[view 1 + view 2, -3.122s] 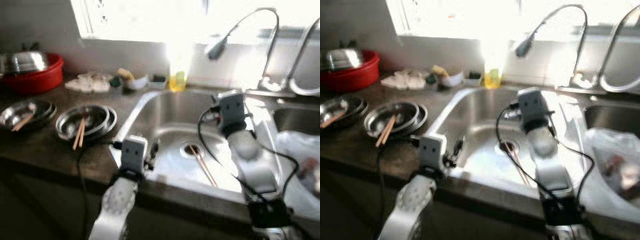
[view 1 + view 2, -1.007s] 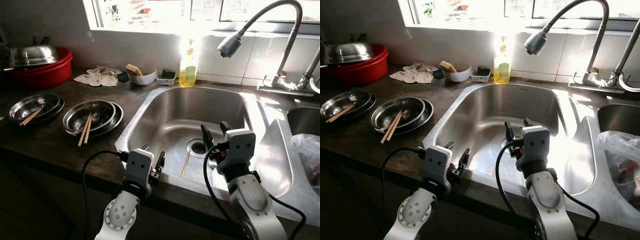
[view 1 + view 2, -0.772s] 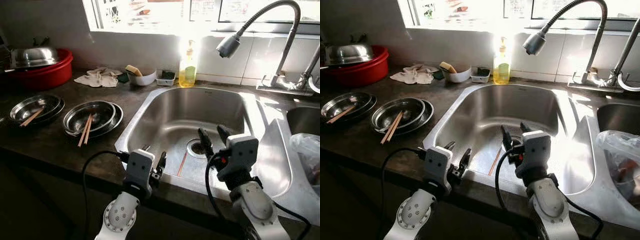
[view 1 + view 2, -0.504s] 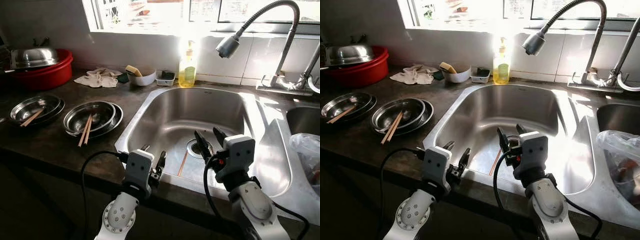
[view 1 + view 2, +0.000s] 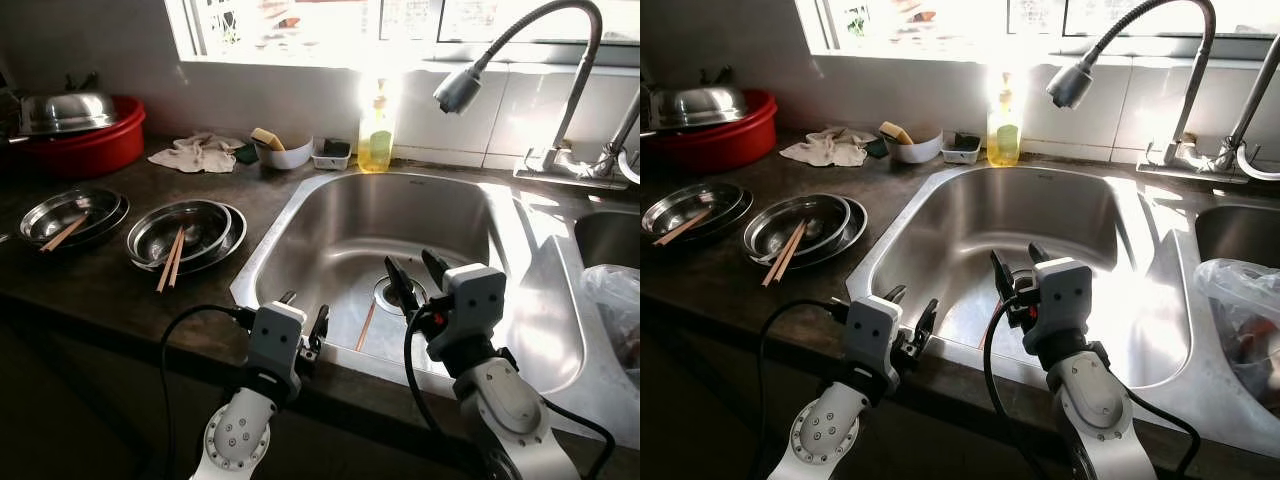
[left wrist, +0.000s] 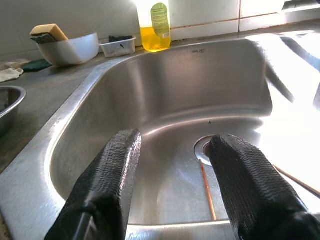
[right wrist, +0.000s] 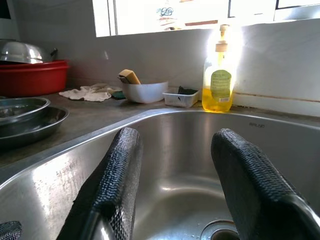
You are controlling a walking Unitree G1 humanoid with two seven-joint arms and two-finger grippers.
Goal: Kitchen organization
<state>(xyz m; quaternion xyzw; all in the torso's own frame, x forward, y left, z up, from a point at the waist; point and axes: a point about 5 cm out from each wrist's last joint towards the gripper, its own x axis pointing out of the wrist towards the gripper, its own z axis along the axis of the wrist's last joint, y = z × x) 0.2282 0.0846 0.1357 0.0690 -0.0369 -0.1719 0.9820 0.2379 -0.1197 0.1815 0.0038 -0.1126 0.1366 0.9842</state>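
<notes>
Right tool [image 5: 413, 278] agape above sink [image 5: 300, 205] (chopstick [image 6: 207, 190] at drain)

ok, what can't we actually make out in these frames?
- Chopstick on the sink floor: its far end is hidden behind the right gripper in the right eye view.
- Plastic bag contents: cut off by the right edge.
- Soap bottle top: washed out by window glare.
- Red basin contents: covered by a steel lid.
</notes>
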